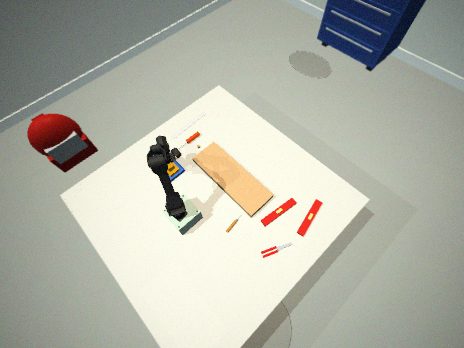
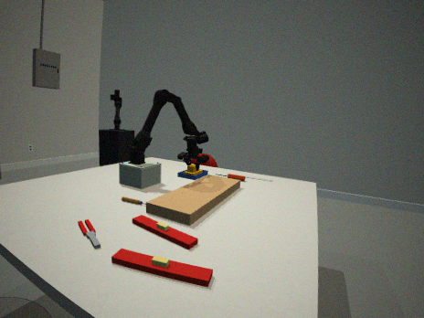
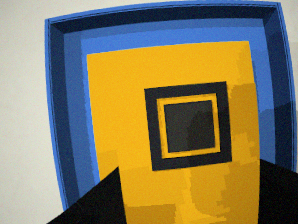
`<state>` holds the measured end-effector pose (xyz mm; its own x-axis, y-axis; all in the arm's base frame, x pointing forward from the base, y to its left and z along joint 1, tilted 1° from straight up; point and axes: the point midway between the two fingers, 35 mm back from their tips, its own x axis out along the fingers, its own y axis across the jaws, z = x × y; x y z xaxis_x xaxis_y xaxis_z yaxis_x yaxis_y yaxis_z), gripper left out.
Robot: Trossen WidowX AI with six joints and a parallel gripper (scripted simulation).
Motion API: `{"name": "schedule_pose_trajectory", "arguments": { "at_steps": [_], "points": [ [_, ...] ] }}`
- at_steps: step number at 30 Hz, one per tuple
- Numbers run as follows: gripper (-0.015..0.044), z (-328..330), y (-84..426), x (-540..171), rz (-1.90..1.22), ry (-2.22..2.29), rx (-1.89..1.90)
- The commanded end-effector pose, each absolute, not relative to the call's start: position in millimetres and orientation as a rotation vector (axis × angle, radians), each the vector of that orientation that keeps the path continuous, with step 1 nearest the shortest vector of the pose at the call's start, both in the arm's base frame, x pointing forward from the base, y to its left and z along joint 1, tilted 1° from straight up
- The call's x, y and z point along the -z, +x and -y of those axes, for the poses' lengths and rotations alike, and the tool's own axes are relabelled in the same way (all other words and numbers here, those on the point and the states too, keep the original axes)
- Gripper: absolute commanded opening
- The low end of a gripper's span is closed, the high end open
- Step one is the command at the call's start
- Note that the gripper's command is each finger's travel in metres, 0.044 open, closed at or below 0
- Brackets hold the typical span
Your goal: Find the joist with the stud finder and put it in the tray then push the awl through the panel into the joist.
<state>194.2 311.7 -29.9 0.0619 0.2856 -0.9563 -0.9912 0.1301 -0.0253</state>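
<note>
My gripper (image 2: 192,166) (image 3: 182,168) points down and is shut on the yellow stud finder (image 1: 172,168) (image 2: 192,170) (image 3: 120,75). The stud finder is inside the outline of the blue tray (image 1: 176,177) (image 2: 199,176) (image 3: 59,110), low down; whether it touches the tray floor cannot be told. The tan floor panel (image 1: 245,184) (image 2: 183,199) lies beside the tray. The joist is hidden. The awl (image 1: 232,226) (image 2: 132,200), with a wooden handle, lies on the table near the panel's near end in the exterior view, its tip toward the panel.
Two red levels (image 1: 271,215) (image 1: 314,210) (image 2: 175,235) (image 2: 187,270) and red-handled pliers (image 1: 270,251) (image 2: 92,238) lie beyond the panel's end. An orange-handled screwdriver (image 1: 193,137) (image 2: 236,177) and a thin pale strip (image 1: 192,124) lie past the tray. A small tan piece (image 1: 198,146) lies near the panel.
</note>
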Motion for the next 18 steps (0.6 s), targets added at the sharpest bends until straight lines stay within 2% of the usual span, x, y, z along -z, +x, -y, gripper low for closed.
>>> {"name": "schedule_pose_trajectory", "arguments": {
  "at_steps": [1,2,14,18],
  "points": [
    [0.0,-311,194,33,-1.019,-0.925,-1.207],
    [0.0,-311,194,33,-1.019,-0.925,-1.207],
    [0.0315,-311,194,31,-1.02,-0.925,-1.211],
    [0.042,-314,195,5,-1.02,-0.925,-1.211]
  ]
}}
